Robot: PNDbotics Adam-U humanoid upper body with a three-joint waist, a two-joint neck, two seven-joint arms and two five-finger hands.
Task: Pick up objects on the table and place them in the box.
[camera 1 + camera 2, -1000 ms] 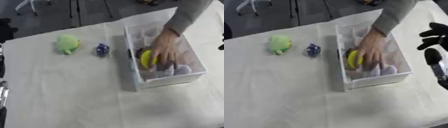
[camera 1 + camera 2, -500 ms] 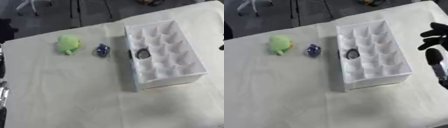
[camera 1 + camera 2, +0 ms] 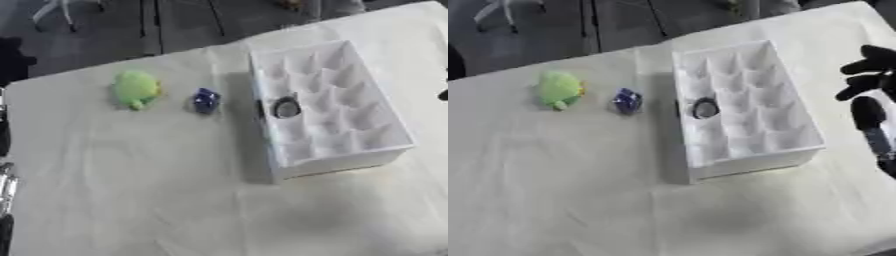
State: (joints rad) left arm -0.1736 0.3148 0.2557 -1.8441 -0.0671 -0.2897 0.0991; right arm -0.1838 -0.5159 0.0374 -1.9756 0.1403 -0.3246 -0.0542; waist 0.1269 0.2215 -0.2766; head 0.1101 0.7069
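Observation:
A green soft toy [image 3: 136, 89] lies on the white cloth at the back left. A small blue object [image 3: 206, 100] sits just right of it, close to the box. The white box [image 3: 750, 161] has many small compartments. A dark round thing [image 3: 704, 107] rests in one compartment by its left wall. My right hand [image 3: 868, 111] hangs open at the right edge, beside the box and apart from it, holding nothing. Only a black and silver sliver of my left arm [image 3: 5, 182] shows at the left edge.
The cloth-covered table [image 3: 157, 200] stretches wide in front of the box and toys. Behind its far edge are a dark floor and chair legs [image 3: 61, 10].
A person's hand that was inside the box with a yellow thing has withdrawn, and the yellow thing is gone. The toys and my right hand stay put.

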